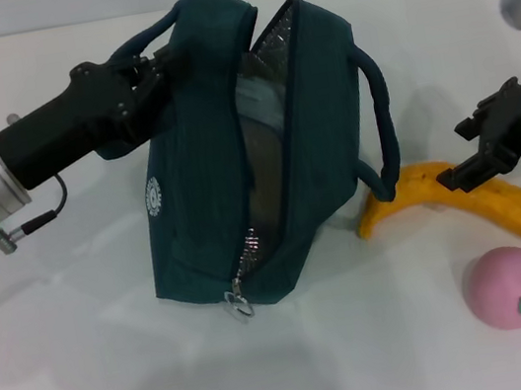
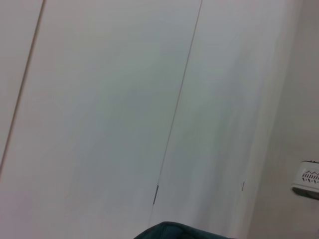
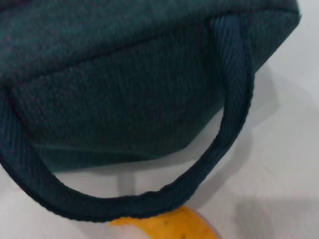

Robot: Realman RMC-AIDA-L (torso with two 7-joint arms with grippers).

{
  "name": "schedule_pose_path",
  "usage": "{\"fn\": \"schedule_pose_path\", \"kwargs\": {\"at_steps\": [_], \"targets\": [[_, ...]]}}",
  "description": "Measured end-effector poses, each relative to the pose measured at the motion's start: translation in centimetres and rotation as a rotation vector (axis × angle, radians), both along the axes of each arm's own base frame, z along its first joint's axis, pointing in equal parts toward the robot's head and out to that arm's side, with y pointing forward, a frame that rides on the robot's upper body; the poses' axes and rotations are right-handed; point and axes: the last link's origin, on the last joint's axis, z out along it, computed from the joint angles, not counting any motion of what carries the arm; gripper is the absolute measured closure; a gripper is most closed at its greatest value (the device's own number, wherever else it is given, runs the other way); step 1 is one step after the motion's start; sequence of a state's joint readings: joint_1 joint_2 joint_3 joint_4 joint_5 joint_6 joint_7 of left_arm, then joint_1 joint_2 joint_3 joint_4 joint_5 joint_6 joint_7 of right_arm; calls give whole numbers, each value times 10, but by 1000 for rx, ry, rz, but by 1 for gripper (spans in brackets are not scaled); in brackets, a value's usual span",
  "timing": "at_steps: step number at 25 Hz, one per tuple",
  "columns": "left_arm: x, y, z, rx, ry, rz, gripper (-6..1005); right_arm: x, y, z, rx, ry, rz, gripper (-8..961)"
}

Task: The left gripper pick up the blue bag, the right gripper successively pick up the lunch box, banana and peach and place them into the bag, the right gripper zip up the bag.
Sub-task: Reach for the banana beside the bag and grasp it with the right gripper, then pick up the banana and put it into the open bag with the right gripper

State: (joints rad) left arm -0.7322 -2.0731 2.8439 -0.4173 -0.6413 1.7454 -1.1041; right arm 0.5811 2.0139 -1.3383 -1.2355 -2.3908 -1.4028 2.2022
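Note:
The blue bag (image 1: 204,214) stands on the white table, tilted, its zipper wide open on a silver lining. My left gripper (image 1: 155,72) is shut on the bag's left side near the top, inside one handle's loop. A pale shape inside the opening is the lunch box (image 1: 256,106). The banana (image 1: 501,200) lies right of the bag, its tip under the bag's other handle (image 3: 234,99). Open, my right gripper (image 1: 462,153) hovers just over the banana's middle. The pink peach (image 1: 506,286) sits in front of the banana. The right wrist view shows the bag's side (image 3: 124,74) and the banana's tip (image 3: 174,224).
The zipper pull (image 1: 239,304) hangs at the bag's lower front end. White table (image 1: 89,364) spreads in front and to the left. The left wrist view shows a pale wall, a sliver of the bag (image 2: 174,231) and a white object (image 2: 306,179) at the edge.

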Motion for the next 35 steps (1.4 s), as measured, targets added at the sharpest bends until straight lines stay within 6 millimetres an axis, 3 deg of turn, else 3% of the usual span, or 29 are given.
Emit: {"fn": "schedule_pose_path", "kwargs": {"at_steps": [17, 26, 35], "targets": [[2, 2, 1, 14, 3, -14, 967, -5, -2, -25, -56, -97, 18, 262], [2, 1, 1, 14, 4, -12, 967, -1, 0, -29, -61, -111, 0, 313], [0, 0, 0, 14, 4, -7, 967, 3, 0, -28, -45, -100, -18, 477]]}}
